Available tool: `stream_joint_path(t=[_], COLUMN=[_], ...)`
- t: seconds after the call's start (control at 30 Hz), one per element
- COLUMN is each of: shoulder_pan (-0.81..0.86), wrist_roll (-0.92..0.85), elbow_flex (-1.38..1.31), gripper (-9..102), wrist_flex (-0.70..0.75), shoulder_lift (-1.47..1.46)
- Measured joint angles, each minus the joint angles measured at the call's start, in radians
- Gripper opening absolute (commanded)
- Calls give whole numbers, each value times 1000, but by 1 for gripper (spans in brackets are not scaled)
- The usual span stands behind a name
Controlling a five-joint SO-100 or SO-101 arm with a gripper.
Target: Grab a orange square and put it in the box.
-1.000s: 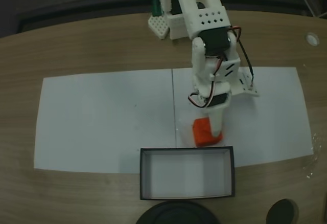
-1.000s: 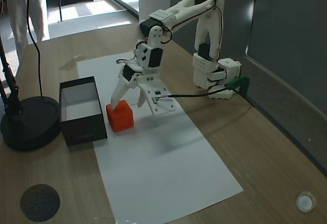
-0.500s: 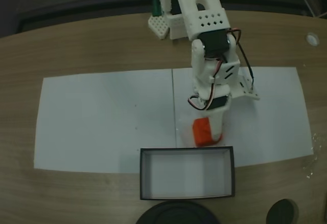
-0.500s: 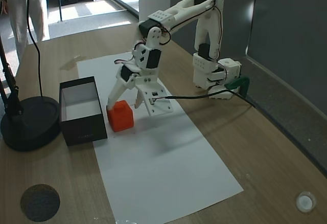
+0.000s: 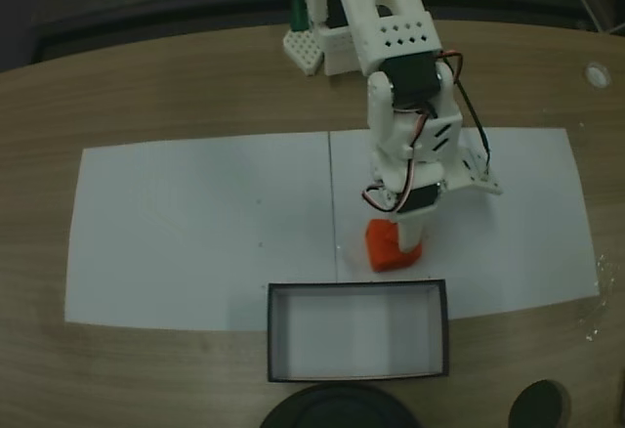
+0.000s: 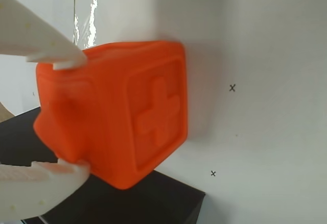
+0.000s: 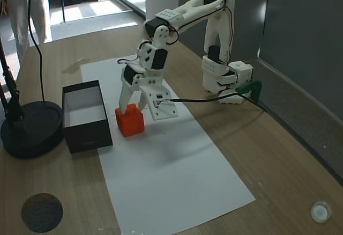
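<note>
Close in the wrist view, the bright orange plastic cube (image 6: 122, 116) with rounded edges shows a raised cross, pinched between white fingers (image 6: 41, 45). Beyond it at lower frame, the black-walled, white-floored box (image 5: 357, 332) holds nothing.

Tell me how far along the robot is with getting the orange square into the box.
Done: the gripper has reached the orange square, and the wrist view shows a finger on each side of it. In hand: the grasp; the square looks still down on the white paper. Left: lifting it over the black wall of the box, which holds nothing yet, and letting go.
</note>
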Motion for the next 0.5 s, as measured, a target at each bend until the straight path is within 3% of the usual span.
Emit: stream_joint_path(t=[0.27, 0.5], shoulder_pan=[0, 20], wrist_roll=[0, 0], elbow_flex=[0, -213], gripper=[1, 1], wrist_flex=[2, 229], shoulder_lift=[0, 28])
